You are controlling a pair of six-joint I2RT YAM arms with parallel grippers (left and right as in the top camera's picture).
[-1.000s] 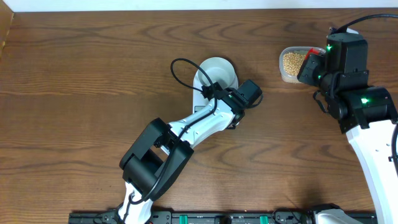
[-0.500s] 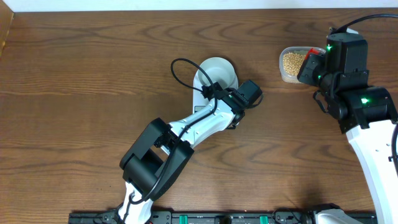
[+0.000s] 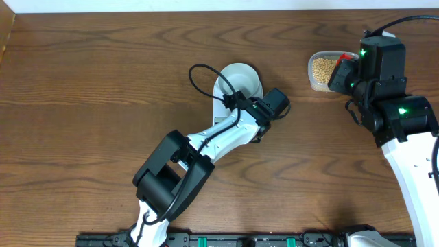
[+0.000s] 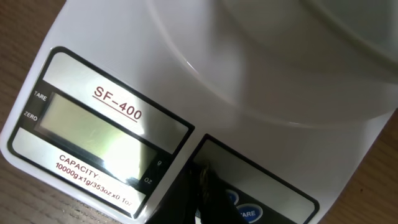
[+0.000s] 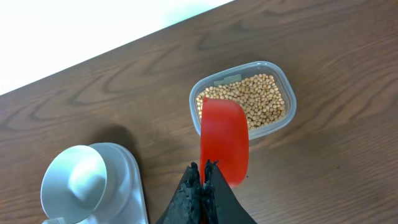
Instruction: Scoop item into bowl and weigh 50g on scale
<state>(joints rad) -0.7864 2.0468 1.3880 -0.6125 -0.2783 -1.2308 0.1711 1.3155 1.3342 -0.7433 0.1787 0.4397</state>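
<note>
Two grippers are working over the brown wooden table point(image 3: 103, 82); which one is carrying the tool? (operator)

The right gripper point(image 5: 203, 169) is clamping its jaws together on the handle of the red plastic scoop point(image 5: 224, 140). The left gripper point(image 4: 200, 180) is closed on nothing. Its tip is hovering at the button panel of the white rectangular digital scale point(image 4: 155, 50), beside the round blue button point(image 4: 247, 213). Contact cannot be confirmed. (technician)

Where are the small round tan-yellow beans point(image 5: 255, 99) lying relative to that scoop? (operator)

They are lying in the clear rounded-rectangular plastic tub point(image 5: 291, 115), directly ahead of the right gripper. The scoop's long axis is pointing from the gripper toward the tub, and its front lip is overlapping the tub's near rim in the right wrist view. Height above the beans cannot be read. No beans are showing on the scoop's visible face. (technician)

And the destination? (operator)

The small round white bowl point(image 3: 241, 77) is sitting on the scale's platform, well apart from the tub, toward the robot's left. No beans are showing in it, so scooping is judged not yet begun. The right arm is standing nearer the tub. The coming move is judged to call for a forward dip along the scoop's axis, then a leftward carry to the bowl. (technician)
</note>
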